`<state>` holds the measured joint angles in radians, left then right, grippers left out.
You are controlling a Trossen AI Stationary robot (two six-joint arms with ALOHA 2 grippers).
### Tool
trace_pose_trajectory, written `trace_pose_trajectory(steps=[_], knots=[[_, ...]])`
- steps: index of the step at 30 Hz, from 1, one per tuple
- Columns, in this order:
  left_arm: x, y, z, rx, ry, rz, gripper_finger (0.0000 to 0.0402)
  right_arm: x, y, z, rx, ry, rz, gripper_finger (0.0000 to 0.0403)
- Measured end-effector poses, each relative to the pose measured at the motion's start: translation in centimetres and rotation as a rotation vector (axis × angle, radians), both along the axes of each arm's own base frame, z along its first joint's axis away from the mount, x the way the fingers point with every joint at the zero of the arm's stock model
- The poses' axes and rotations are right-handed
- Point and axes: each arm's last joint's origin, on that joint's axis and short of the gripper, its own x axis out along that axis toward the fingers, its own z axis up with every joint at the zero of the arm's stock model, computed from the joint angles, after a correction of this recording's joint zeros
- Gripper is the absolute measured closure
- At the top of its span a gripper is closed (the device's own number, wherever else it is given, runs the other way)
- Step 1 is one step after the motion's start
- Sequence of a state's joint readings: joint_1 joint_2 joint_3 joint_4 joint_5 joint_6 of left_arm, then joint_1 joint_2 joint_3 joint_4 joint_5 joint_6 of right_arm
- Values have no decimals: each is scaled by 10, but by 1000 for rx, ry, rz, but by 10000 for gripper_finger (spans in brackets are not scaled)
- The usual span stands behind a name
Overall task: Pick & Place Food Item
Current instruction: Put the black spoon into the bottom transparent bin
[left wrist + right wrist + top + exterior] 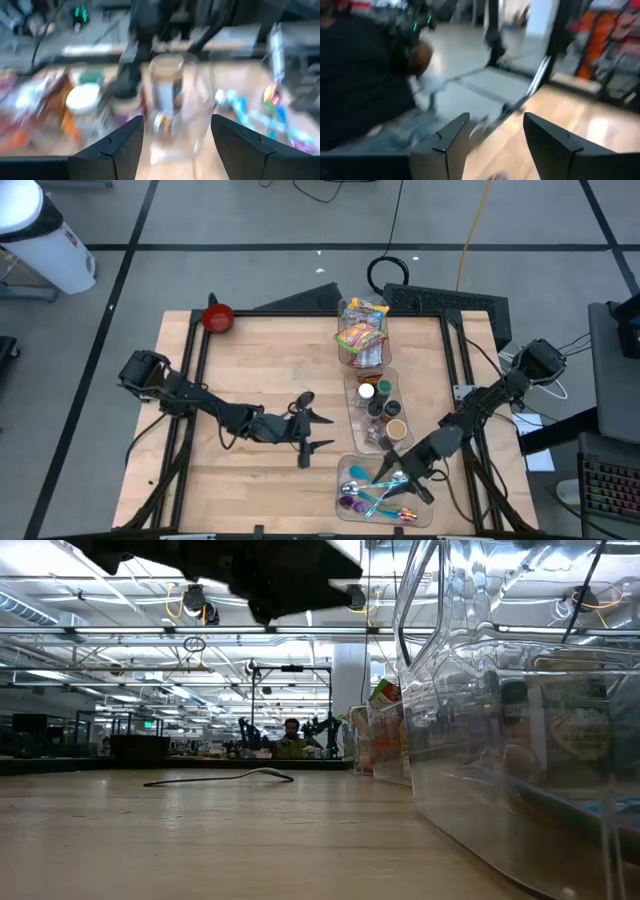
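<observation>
Three clear bins stand in a row right of the table's middle. The far one (362, 330) holds bright snack packets, the middle one (380, 408) holds jars and lidded cups, and the near one (352, 498) holds coloured utensils. My left gripper (330, 431) is open and empty above the bare wood, just left of the middle bin, pointing at it. In the left wrist view (177, 135) a jar (167, 95) shows ahead between the fingers. My right gripper (388, 478) is open and empty over the utensil bin; it also shows in the right wrist view (496, 131).
A red bowl (218, 317) sits at the far left corner. Bare wood lies left of the bins. In the low view a thin dark cable (220, 778) lies on the table, and the clear bin wall (500, 740) fills the right side.
</observation>
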<state>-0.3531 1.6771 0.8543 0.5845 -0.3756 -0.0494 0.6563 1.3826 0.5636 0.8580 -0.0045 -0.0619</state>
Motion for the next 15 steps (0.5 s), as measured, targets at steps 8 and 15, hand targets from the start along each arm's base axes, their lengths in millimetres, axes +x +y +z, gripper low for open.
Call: trace_pose_trajectory(steps=[8, 15], knots=[[-30, 27, -2, -137, 309, 303, 160, 6, -13, 35, 37, -103, -60, 217], [-39, 62, -34, -215, 554, 562, 160, 17, -33, 62, 11, -117, -273, 221]])
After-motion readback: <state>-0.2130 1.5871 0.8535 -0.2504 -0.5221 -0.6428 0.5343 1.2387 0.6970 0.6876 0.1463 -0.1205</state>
